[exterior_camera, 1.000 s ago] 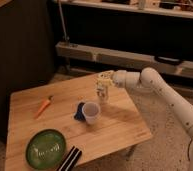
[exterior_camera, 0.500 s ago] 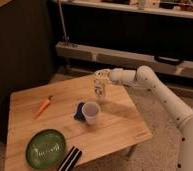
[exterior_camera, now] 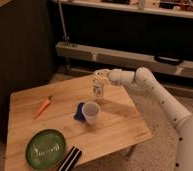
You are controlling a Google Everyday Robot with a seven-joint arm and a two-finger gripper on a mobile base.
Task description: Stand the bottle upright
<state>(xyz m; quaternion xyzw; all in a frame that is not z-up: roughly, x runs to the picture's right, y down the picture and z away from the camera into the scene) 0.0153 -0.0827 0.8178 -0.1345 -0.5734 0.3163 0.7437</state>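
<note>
Standing upright on the wooden table [exterior_camera: 117, 136], the bottle [exterior_camera: 97, 90] was located near the far edge, just behind the white cup [exterior_camera: 91, 112]. The gripper [exterior_camera: 101, 75] was positioned at the bottle's top; whether it clamped the bottle could not be determined. A carrot [exterior_camera: 43, 105] and a green plate [exterior_camera: 46, 148] lay well apart from the bottle.

End effector [exterior_camera: 102, 75] indistinct at bottle [exterior_camera: 98, 90] top

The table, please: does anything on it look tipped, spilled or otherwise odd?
Nothing looks spilled or damaged. The bottle stands upright near the far edge with the gripper at its top, the white cup is upright, and a carrot lies loose on the table.
</note>
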